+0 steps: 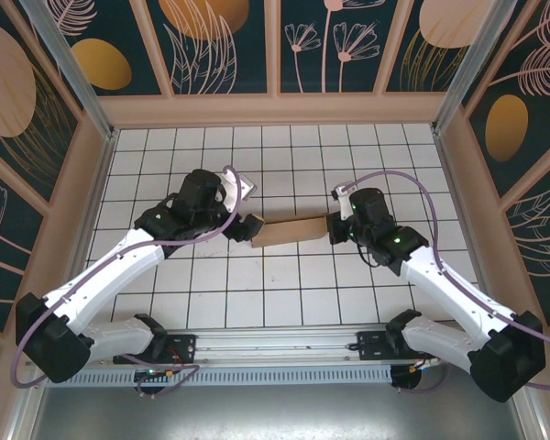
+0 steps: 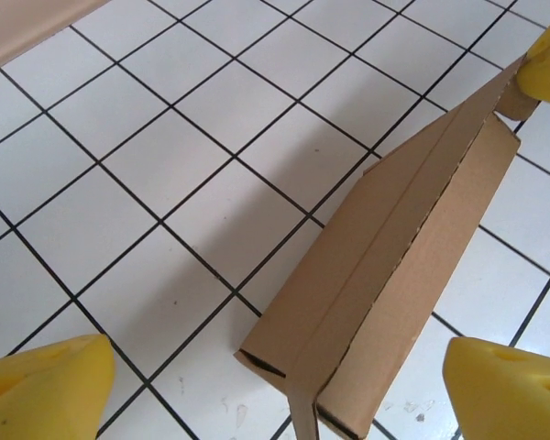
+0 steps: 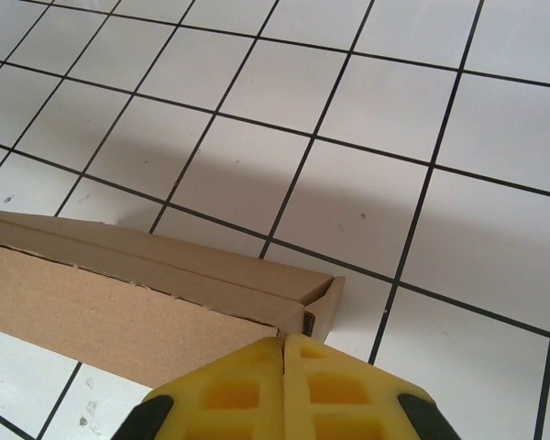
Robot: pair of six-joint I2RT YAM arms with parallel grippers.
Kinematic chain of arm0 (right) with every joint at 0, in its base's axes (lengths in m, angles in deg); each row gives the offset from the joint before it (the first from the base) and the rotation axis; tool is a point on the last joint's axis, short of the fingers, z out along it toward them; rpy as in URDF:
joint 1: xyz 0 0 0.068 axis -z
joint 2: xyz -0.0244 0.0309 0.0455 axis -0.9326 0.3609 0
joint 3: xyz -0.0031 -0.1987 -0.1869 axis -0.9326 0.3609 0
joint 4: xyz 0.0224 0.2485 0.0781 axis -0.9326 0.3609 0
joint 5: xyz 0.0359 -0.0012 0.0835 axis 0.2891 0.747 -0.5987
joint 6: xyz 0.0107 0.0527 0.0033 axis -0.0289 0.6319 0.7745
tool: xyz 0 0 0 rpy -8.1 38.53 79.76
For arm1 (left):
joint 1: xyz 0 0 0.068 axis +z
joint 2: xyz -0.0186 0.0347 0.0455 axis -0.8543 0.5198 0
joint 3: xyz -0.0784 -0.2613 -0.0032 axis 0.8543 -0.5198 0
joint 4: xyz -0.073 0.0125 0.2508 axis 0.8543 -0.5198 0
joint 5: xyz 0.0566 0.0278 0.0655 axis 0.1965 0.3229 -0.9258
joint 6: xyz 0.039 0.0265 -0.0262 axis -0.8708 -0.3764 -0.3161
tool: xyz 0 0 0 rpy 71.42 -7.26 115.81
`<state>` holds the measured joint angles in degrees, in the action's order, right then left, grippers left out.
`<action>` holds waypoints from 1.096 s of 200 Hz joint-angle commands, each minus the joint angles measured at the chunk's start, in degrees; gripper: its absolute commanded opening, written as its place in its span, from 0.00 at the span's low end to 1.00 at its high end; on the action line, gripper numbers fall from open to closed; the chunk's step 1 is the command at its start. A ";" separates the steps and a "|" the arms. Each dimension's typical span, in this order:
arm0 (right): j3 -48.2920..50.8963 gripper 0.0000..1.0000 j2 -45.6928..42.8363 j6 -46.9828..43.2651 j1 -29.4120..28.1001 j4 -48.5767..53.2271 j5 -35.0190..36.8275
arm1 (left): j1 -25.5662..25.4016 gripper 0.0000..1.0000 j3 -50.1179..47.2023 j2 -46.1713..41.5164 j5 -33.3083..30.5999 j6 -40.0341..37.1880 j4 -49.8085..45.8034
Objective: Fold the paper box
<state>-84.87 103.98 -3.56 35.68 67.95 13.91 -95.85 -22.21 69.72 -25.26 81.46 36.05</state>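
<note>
Left to right. My left pincer (image 1: 249, 227) sat at the left end of the long flat plain brown cardboard paper box (image 1: 293, 229), spread wide. In the left wrist view its yellow foam pads (image 2: 41, 390) stood well apart, one on each side of the box's near end, neither touching the cardboard. That near end was open, with dark hollows visible, and a long flap edge ran up the length of the box.

The box was held up above the white tiled table with black grid lines (image 1: 284, 302), about mid-table, between my two pincers, its long side running left-right.

My right pincer (image 1: 335, 225) was at the box's right end. In the right wrist view its yellow pads (image 3: 247, 390) were pressed together, their tips right against the corner of that end, where a small end flap stuck out. Some cardboard was nipped between them. From the left wrist camera one of the right pincer's yellow pads touched the box's far end.
</note>
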 commanded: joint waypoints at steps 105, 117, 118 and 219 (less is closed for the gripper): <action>-6.95 0.00 9.00 6.13 1.13 5.14 2.62 | 0.24 0.54 1.40 4.37 -2.43 5.66 0.46; -7.49 0.00 9.38 6.49 1.26 5.47 2.37 | 0.20 0.49 1.68 4.85 -3.85 6.79 0.38; -7.55 0.00 9.42 6.55 1.26 5.49 2.36 | 0.18 0.49 1.74 4.91 -3.90 6.85 0.33; -7.60 0.00 10.27 7.27 1.50 4.99 2.02 | 0.25 0.27 5.90 10.76 -4.66 10.08 -6.18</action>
<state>-92.00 113.12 2.52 36.92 69.27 15.40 -95.79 -18.32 79.23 -28.48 90.77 32.29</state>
